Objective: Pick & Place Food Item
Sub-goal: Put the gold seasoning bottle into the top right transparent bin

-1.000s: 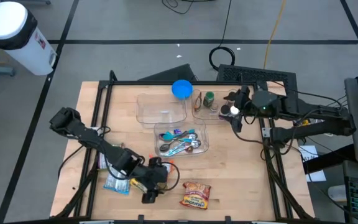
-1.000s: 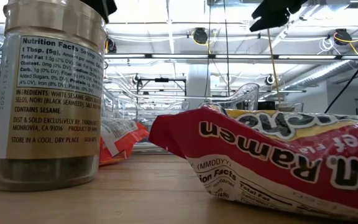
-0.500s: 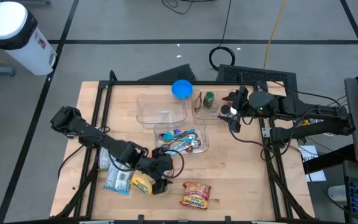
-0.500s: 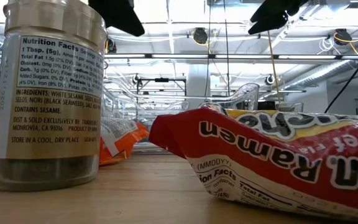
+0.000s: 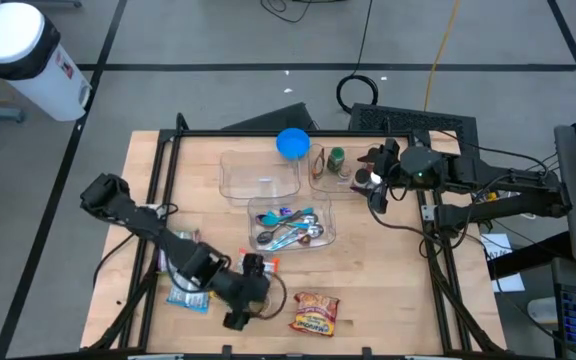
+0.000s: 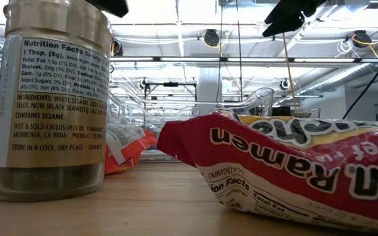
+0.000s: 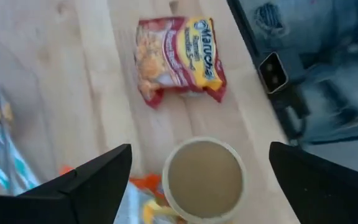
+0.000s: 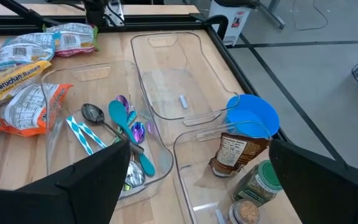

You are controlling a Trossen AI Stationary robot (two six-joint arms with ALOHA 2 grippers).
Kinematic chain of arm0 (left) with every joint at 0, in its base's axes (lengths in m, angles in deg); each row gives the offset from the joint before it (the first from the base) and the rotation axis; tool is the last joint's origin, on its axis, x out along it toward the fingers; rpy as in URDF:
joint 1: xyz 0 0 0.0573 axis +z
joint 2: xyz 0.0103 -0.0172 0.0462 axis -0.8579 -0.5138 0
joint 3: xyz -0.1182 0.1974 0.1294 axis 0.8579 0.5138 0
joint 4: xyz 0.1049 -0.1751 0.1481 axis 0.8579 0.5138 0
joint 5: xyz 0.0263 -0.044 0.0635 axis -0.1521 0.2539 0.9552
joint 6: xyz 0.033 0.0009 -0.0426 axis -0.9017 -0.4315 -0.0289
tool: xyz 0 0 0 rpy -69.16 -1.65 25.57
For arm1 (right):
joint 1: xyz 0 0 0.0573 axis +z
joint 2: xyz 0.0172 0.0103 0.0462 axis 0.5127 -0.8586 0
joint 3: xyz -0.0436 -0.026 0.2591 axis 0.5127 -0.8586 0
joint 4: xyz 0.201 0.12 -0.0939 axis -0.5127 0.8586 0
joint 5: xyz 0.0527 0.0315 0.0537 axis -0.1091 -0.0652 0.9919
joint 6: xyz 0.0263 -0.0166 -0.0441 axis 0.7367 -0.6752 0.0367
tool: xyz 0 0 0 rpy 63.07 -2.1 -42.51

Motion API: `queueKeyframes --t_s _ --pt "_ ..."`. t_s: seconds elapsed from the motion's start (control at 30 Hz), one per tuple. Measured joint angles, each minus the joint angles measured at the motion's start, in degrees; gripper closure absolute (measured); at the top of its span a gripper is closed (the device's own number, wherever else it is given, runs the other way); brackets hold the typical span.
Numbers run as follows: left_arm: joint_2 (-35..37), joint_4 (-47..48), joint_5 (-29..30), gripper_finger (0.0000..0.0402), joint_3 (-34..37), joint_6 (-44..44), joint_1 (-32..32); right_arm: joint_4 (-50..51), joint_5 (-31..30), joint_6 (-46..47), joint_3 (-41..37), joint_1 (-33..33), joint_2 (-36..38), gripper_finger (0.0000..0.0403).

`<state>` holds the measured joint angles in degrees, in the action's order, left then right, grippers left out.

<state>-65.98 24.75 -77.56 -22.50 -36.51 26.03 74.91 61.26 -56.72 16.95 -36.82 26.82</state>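
Note:
A seasoning jar (image 6: pixel 51 98) with a tan lid (image 7: pixel 204 177) stands upright on its base near the table's front edge. My left gripper (image 5: pixel 240 312) hovers open above it, one finger (image 7: pixel 92 186) on each side of the lid and clear of it. In the high view the gripper hides the jar. A red ramen packet (image 5: pixel 315 312) lies flat to the jar's right. An orange packet (image 6: pixel 126 147) lies just behind the jar. My right gripper (image 5: pixel 373 190) waits open at the far right.
Three clear bins stand mid-table: an empty one (image 5: pixel 260 175), one with utensils (image 5: pixel 293 225) and one with spice bottles (image 5: pixel 333 168). A blue bowl (image 5: pixel 292 143) sits behind them. More snack packets (image 5: pixel 186 295) lie left of the jar. A black frame rail (image 5: pixel 438 270) runs along the table's right side.
My left gripper swung a little toward the bins, then came back toward the near edge and is over the jar again. Its wrist rolled on the way. It stayed open, and nothing on the table has moved.

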Motion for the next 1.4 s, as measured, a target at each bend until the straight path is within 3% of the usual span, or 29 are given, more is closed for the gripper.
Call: queueKeyframes --t_s 0.13,0.63,0.73,0.87,0.93,1.13,1.27,1.4 --pt "-1.08 -0.18 3.58 0.0026 0.04 -4.19 -2.50 0.00 0.01 0.00 0.00 0.00 0.00 0.0024" --pt "-7.27 0.21 3.16 0.0036 0.04 -1.22 -1.42 0.02 0.04 0.46 0.00 0.00 0.02 0.0024" --pt "-7.27 0.19 1.66 0.0062 0.02 -1.20 -0.99 0.00 0.02 0.48 0.00 0.00 0.02 0.0024" --pt "-7.27 0.49 -0.87 0.0125 0.04 -1.07 -0.99 -0.02 0.02 1.13 0.00 0.00 0.02 0.0024" --pt "-7.30 1.09 -1.07 0.0125 -0.50 -1.48 -0.76 -0.02 0.06 3.15 0.00 0.00 0.02 0.0024" --pt "-4.80 2.51 0.87 0.0125 -7.45 -5.13 2.29 -2.39 4.78 6.00 -0.04 3.75 -0.38 0.0024" --pt "-3.33 5.75 6.33 0.0125 -14.23 -6.13 6.08 -5.02 4.46 4.96 -0.07 8.18 -1.20 0.0024" --pt "-3.17 10.07 9.47 0.0125 -21.66 -13.62 11.84 -5.08 0.60 4.48 -0.11 11.04 -1.38 0.0024"
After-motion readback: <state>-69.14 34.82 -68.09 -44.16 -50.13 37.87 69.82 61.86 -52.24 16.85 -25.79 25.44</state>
